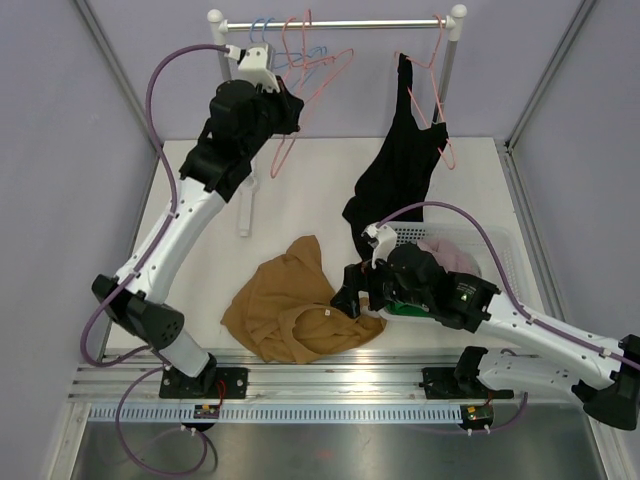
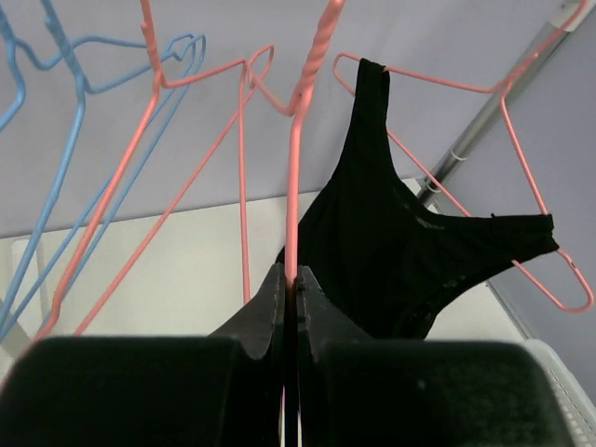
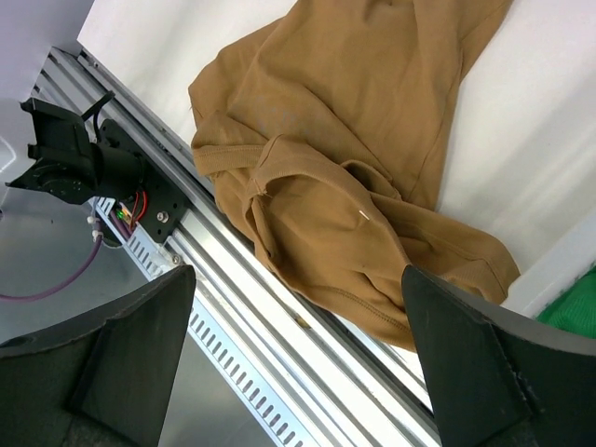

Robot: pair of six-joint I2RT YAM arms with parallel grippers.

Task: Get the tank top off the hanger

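Observation:
A brown tank top lies crumpled on the white table near the front edge, off any hanger. My right gripper hovers just over its right edge, open and with nothing between the fingers. Up at the rail, my left gripper is shut on the wire of a bare pink hanger. A black tank top hangs by both straps from a second pink hanger at the rail's right end.
The white clothes rail spans the back and carries blue hangers. A white basket with pink cloth stands at the right. An aluminium mounting rail runs along the front edge.

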